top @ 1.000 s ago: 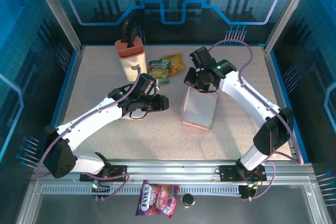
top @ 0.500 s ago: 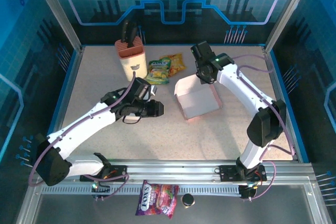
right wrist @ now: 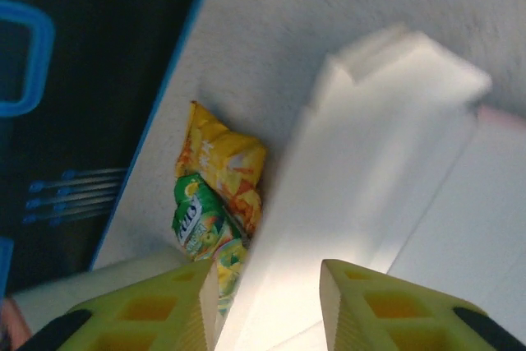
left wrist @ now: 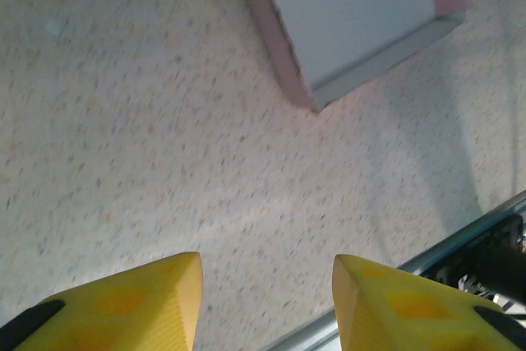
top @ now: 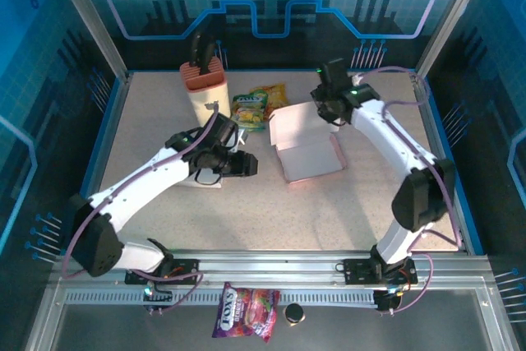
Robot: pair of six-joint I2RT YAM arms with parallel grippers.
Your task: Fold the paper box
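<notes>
The paper box (top: 311, 159) is white with pink edges and lies flat at the table's middle, its lid flap (top: 292, 123) raised at the back. My right gripper (top: 327, 111) hovers over the box's back right corner, open, apart from the white flap (right wrist: 370, 170) that lies beyond its jaws. My left gripper (top: 251, 164) sits just left of the box, well above the table and open. In the left wrist view the gripper (left wrist: 265, 269) has bare table between its yellow fingers, and the box's near corner (left wrist: 353, 22) lies ahead of it.
A cream holder (top: 205, 88) with an orange top and a black handle stands at the back left. Snack packets (top: 260, 106) (right wrist: 215, 195) lie between it and the box flap. Off the table at the front lie another packet (top: 246, 310) and a small black cap (top: 293, 312).
The box stood on end in the right gripper; it now lies flat with the flap up. The right gripper has let go and moved back and right. The left jaws widened slightly.
</notes>
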